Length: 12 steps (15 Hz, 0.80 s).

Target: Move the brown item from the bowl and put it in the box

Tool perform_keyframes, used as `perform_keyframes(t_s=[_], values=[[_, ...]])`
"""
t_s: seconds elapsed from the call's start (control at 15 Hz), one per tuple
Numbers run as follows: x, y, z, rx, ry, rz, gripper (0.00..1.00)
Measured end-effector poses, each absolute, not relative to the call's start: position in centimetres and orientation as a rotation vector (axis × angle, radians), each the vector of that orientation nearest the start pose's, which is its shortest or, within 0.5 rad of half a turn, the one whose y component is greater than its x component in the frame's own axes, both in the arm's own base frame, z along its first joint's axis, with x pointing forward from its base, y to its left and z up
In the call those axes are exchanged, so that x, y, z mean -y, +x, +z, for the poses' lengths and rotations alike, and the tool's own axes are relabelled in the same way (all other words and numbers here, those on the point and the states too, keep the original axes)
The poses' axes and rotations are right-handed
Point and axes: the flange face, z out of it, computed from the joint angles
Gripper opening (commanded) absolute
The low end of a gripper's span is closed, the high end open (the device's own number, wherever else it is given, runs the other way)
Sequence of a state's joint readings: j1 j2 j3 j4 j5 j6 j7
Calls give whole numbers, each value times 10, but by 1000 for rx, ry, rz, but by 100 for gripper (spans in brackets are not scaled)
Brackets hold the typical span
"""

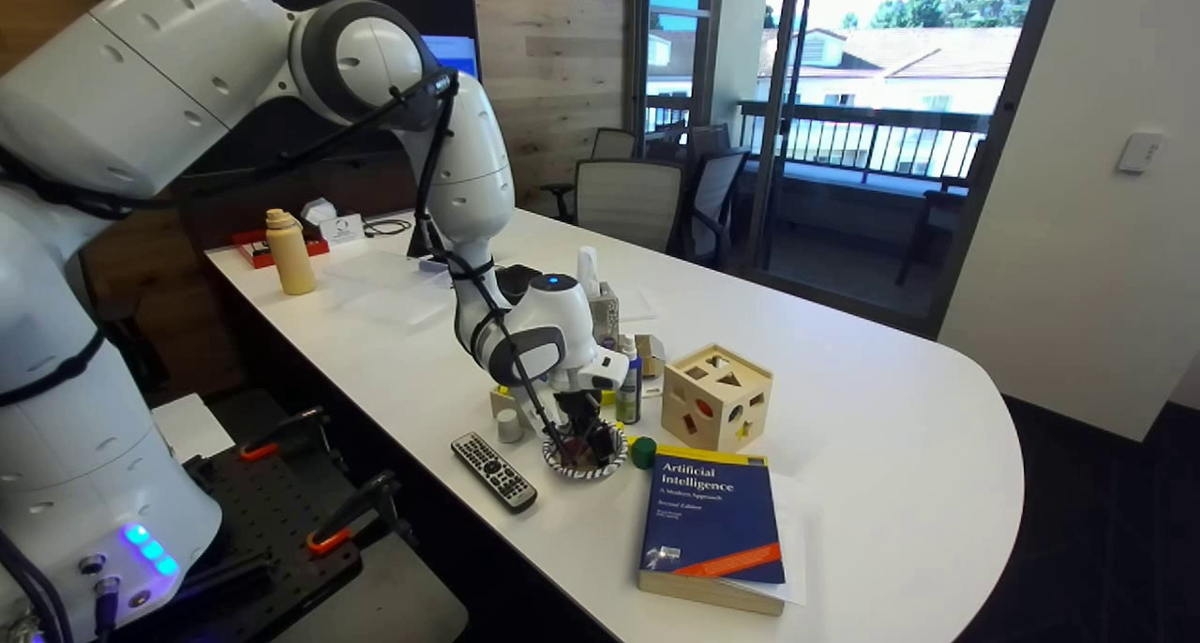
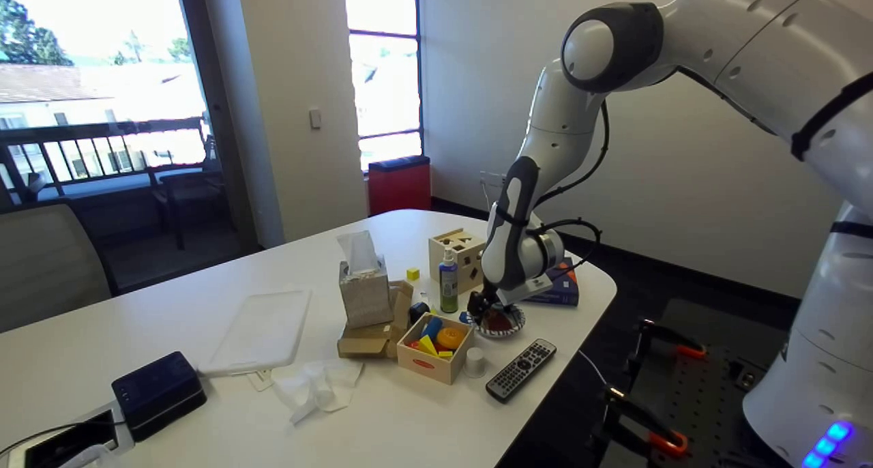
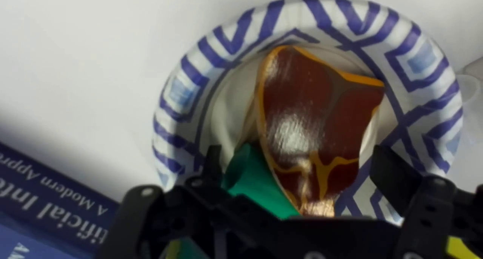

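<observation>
On the bench (image 1: 891, 437), near the edge facing the Panda arm (image 1: 469, 174), stands the wooden box (image 2: 436, 371); nearer the rounded end, a paper bowl (image 3: 188, 85) holds the brown toy T-bone steak (image 3: 313, 115) beside a green piece (image 3: 260, 183). The fingers (image 3: 394, 179), spread wide, grip nothing. Best to straddle the steak alone before closing. The arm arches across that edge, bent down to the bowl.

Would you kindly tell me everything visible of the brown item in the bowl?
The brown item is glossy and steak-shaped, with orange edging and branching lines, perhaps painted wood. It lies broad face up in the bowl, overlapping a green piece; contact is unclear. The open fingers flank it, apparently without touching.
</observation>
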<state>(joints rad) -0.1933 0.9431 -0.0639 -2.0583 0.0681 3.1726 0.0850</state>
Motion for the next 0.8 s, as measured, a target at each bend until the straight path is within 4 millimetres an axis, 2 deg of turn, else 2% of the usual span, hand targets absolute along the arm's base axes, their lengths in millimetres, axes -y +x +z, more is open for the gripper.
perform_keyframes(t_s=[0.53, 0.8], values=[[150, 528, 10, -608, -3140, -98, 100], [141, 527, 6, -600, -3117, -21, 100]])
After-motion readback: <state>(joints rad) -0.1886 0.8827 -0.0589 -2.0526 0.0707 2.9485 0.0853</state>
